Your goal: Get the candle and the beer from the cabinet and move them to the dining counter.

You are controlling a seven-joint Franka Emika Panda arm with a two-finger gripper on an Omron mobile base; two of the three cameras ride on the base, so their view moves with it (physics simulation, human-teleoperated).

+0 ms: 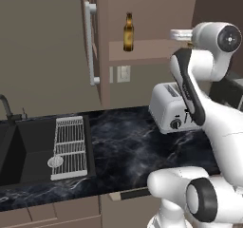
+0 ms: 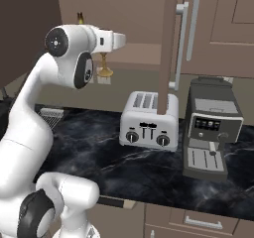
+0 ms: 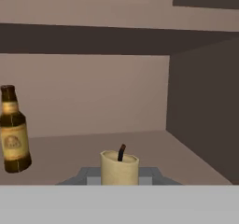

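arm: raised, reaching forward | tool [image 2: 105, 58]: narrowed on candle [image 3: 119, 168]

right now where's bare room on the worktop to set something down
Widest bare patch: black worktop between the sink rack and the toaster. In front of the toaster is free too. Crowded where toaster and coffee machine stand close.

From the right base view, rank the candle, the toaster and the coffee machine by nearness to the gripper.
1. Candle: between the fingers of the gripper, at the cabinet shelf.
2. Toaster: on the counter, below and to the right.
3. Coffee machine: farthest, right of the toaster.
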